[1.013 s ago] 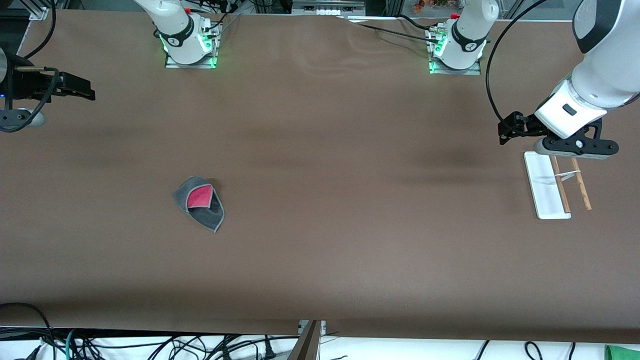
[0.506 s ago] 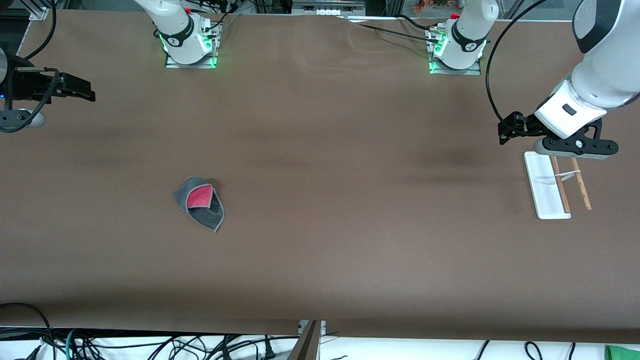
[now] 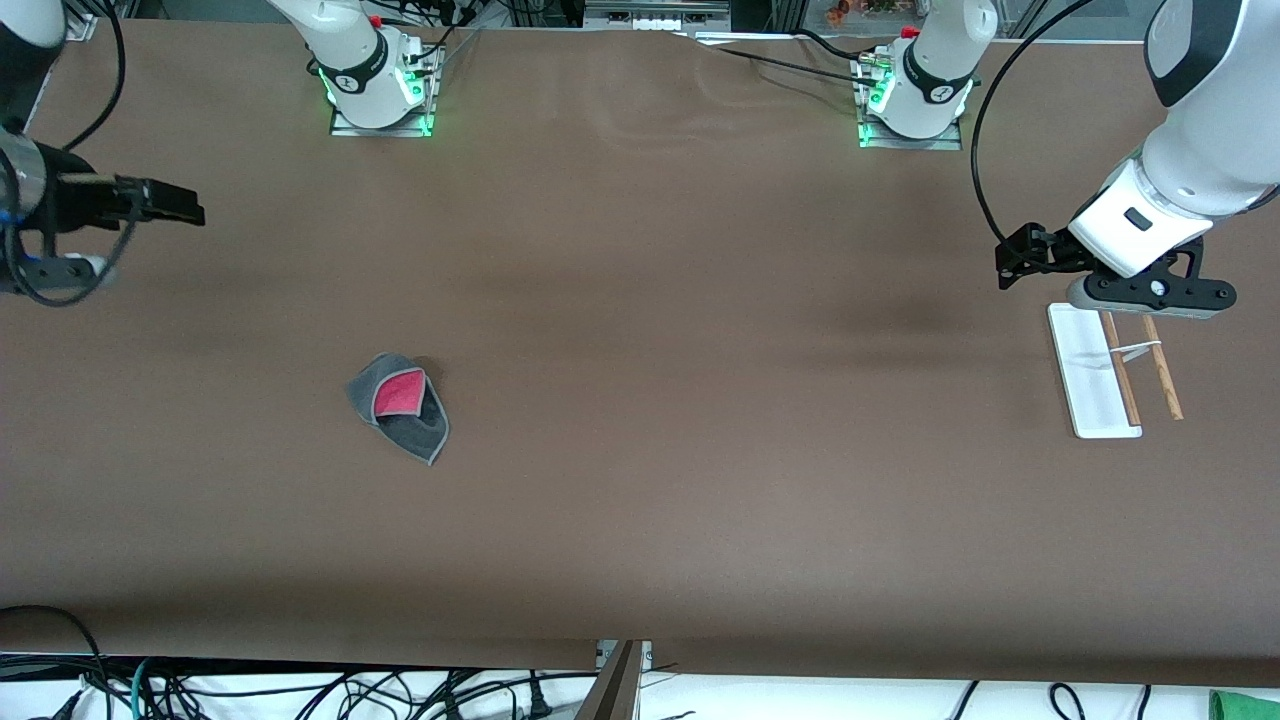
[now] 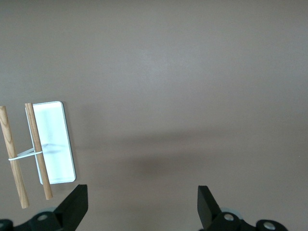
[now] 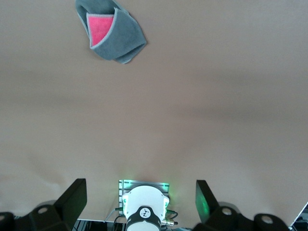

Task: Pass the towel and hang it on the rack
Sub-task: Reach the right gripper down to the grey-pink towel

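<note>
Hanging high over the table's bare brown top, my two pincers both stand with fingers spread apart and nothing between them. My right pincer point(image 3: 150, 205) is up at the right arm's end of the table, over bare surface, well apart from the towel. My left pincer point(image 3: 1150, 290) hovers at the left arm's end, high over bare table, well to one side of the rack, touching nothing as far as I can judge.

By my reckoning, the job has not begun. The towel point(image 3: 400, 405) lies crumpled on the table point(image 3: 700, 500) toward the right arm's end, nearer to the front camera than both my bases, its pink patch facing up inside a grey fold. In my right wrist view the towel point(image 5: 111, 30) sits alone on the surface, with no finger near it. Everything is left to do: pick it up, carry it toward the middle, hand it from one pincer to the other, and drape it over the rods.

The rack point(image 3: 1110, 370) carries no cloth. My left wrist view shows the rack point(image 4: 38, 149) with its white base plate, rods and a thin crosspiece.

Counting: one towel, one rack, two wooden rods, two pincers.
</note>
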### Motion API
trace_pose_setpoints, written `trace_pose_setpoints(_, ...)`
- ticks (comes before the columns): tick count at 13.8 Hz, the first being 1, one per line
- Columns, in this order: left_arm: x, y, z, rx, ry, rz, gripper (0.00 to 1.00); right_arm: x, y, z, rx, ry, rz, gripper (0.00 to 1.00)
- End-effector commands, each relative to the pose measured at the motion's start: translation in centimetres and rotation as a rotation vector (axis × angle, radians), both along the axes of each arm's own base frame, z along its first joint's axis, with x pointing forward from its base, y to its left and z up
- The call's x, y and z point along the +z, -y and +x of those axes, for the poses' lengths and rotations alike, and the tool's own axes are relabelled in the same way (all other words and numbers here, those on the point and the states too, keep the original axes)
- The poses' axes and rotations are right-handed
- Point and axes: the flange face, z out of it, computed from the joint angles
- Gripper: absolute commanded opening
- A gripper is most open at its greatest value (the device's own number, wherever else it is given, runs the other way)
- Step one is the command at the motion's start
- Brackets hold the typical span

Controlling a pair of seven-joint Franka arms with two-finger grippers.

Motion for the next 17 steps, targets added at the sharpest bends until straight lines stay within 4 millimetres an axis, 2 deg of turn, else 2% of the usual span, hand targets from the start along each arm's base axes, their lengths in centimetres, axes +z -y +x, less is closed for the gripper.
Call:
trace_pose_setpoints(1, 0.5, -0.1, -0.4, 0.003, 0.0, 0.018, 1.0, -3.6, -0.6, 1.8, 0.016, -0.03, -0.014, 1.0)
trace_pose_setpoints(3, 0.5, 0.0, -0.4, 0.002, 0.002, 0.017, 1.0, -6.9, -0.7, 3.1, 0.016, -0.053, -0.013, 1.0)
trace_pose_setpoints(7, 0.6, 0.0, -0.4, 0.002, 0.003, 0.017, 1.0, -15.2, -2.3, 5.9, 0.03, -0.056, -0.007, 1.0)
trace_pose_setpoints(10, 0.6, 0.0, -0.4, 0.002, 0.003, 0.017, 1.0, -21.5, -3.6, 6.9, 0.043, -0.024, 0.005, 1.0)
trace_pose_setpoints(13, 0.5, 0.0, -0.3, 0.002, 0.003, 0.017, 1.0, -25.9, -6.1, 7.8, 0.078, 0.024, 0.015, 1.0)
trace_pose_setpoints(16, 0.6, 0.0, -0.3, 0.001, 0.005, 0.018, 1.0, -30.0, -7.3, 8.6, 0.09, 0.05, 0.023, 1.0)
trace_pose_setpoints(17, 0.6, 0.0, -0.3, 0.001, 0.005, 0.018, 1.0, -30.8, -7.4, 8.7, 0.093, 0.059, 0.025, 1.0)
